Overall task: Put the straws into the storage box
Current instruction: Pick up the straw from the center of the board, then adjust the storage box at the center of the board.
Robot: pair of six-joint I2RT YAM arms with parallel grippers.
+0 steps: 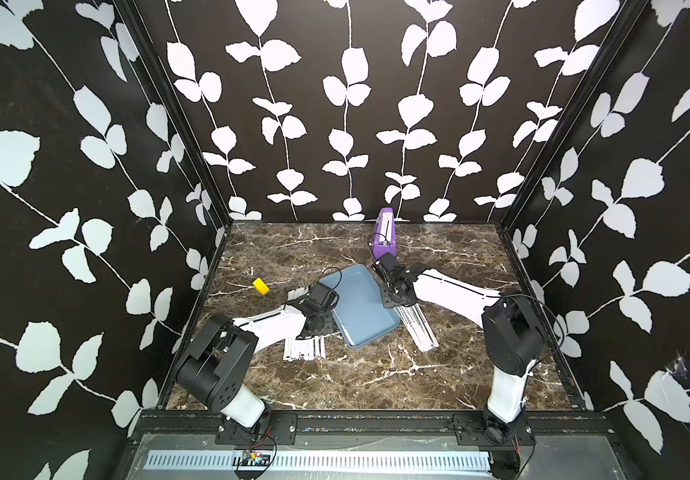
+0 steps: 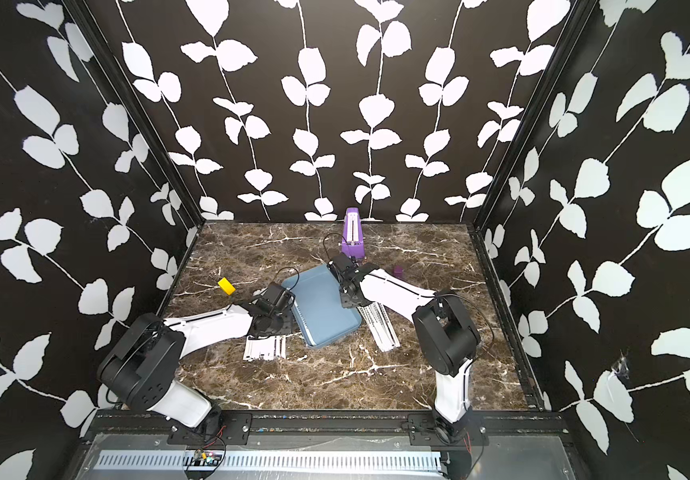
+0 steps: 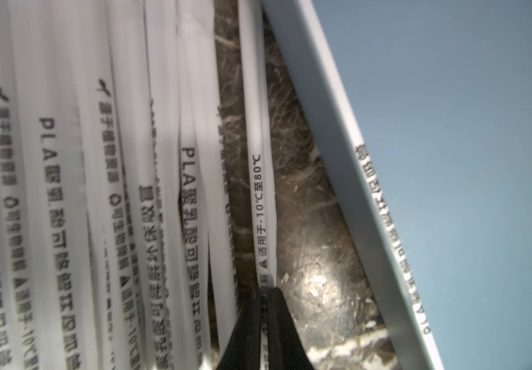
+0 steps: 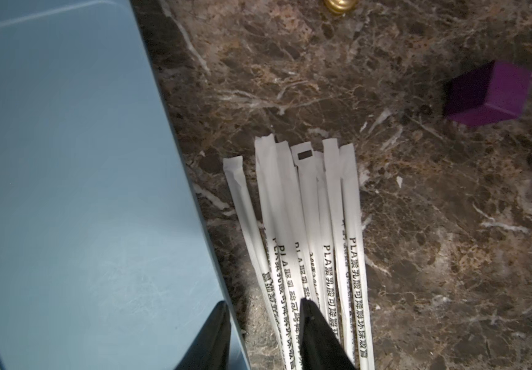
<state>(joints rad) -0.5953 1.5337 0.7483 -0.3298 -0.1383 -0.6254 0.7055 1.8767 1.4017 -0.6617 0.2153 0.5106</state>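
Note:
The storage box point(image 1: 360, 299) is a light-blue tray lying mid-table, and a straw point(image 3: 386, 224) rests inside it along one wall. One pile of white printed straws point(image 1: 306, 349) lies left of the box, under my left arm. My left gripper point(image 3: 266, 290) is shut on a single straw point(image 3: 263, 208) at that pile's edge, between the pile and the box rim point(image 3: 338, 128). A second pile of straws point(image 4: 322, 240) lies right of the box. My right gripper point(image 4: 263, 304) is open, with one finger over the box and the other finger point(image 4: 306, 317) over this pile.
A tall purple wedge-shaped object point(image 1: 385, 232) stands at the back. A yellow block point(image 1: 261, 286) lies at the left. A small purple cube point(image 4: 489, 93) sits right of the right pile. Dark patterned walls close in three sides.

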